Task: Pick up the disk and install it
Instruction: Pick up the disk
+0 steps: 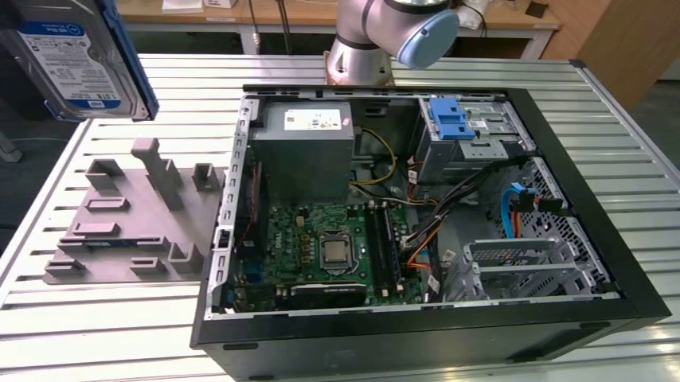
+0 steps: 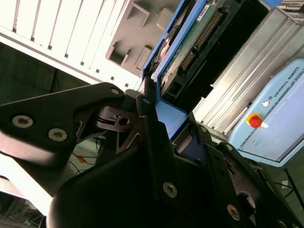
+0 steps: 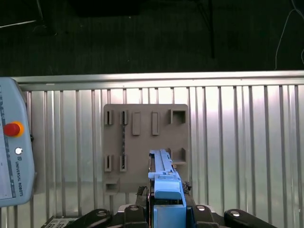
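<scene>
The disk [image 1: 75,60] hangs high at the exterior view's upper left, close to the camera. Its blue-and-white label faces out and a blue rail runs down its edge. In the second wrist view my gripper [image 2: 168,118] is shut on the disk [image 2: 190,42], with black fingers [image 2: 142,111] clamping the blue rail. The first wrist view shows the disk [image 3: 164,183] edge-on in my gripper [image 3: 166,213], raised above the grey fixture plate [image 3: 142,137].
The open computer case [image 1: 595,263] lies on the slatted table, with a drive bay and blue latch [image 1: 451,119] at its far side beside the power supply [image 1: 308,151]. The grey fixture plate [image 1: 117,219] sits to its left. A teach pendant [image 3: 14,152] lies nearby.
</scene>
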Robot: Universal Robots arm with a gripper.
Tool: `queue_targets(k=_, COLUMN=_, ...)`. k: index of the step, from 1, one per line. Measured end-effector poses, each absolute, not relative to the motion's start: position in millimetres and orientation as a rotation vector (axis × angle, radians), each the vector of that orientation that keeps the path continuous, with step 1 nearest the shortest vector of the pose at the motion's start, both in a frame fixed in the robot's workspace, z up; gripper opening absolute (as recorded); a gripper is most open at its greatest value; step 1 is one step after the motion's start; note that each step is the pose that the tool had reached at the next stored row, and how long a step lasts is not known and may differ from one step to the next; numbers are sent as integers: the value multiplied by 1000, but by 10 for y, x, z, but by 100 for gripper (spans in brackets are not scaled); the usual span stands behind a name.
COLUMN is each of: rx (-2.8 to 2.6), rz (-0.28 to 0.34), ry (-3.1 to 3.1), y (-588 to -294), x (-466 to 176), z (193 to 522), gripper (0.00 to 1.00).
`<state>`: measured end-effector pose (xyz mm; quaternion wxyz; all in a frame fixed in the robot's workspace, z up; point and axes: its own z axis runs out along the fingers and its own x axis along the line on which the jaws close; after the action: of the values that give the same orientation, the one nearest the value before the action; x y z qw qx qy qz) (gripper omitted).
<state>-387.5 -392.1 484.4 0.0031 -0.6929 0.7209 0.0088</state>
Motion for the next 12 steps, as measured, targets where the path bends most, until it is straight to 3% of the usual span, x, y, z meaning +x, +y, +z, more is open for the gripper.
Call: queue_targets(k=12, rx=-2173, rz=28, ry=2261, y=-4033, x=-3585, z=4839, gripper=36)
